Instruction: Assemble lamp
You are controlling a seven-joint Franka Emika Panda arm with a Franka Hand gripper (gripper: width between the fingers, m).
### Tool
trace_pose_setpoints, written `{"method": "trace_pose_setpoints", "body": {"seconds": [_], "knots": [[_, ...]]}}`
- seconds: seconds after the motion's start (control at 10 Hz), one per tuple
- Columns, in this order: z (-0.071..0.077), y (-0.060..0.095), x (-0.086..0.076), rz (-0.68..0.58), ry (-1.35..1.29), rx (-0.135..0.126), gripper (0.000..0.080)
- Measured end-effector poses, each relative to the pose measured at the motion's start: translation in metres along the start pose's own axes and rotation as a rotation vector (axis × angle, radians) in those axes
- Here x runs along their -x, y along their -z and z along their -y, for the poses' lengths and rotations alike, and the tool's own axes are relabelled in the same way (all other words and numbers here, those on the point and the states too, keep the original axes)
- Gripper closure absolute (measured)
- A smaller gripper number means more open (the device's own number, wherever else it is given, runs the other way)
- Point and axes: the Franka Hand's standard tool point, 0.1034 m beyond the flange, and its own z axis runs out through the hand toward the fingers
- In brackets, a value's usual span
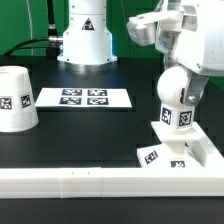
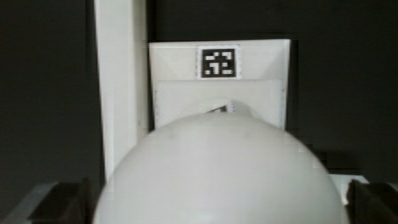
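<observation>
the bulb [image 1: 179, 90] stands upright at the right of the exterior view, its stem in or right on the raised middle of the base [image 1: 200, 151], which lies at the lower right just behind the long white rail [image 1: 80, 180]; whether it is fully seated i cannot tell. the gripper [image 1: 181, 70] reaches down from the upper right and its fingers [image 2: 61, 200] look pressed against the bulb's round head, pinching it. the shade [image 1: 17, 98] sits wide end down at the far left, well apart, so fitting it is probably what's left.
</observation>
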Motion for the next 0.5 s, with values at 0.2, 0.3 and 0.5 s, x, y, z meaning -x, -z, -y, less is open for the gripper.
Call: {"method": "trace_pose_setpoints", "body": {"seconds": [0.2,0.3,0.5], "knots": [[-0.0001,-0.0011,0.0037,0.007,0.087,-0.001,0.0197],[-0.0001,-0.0011,0.0042,0.007,0.078,-0.001,0.0197],[-0.0002,-0.0011,0.0045,0.007,0.076,-0.001,0.0223]]}}
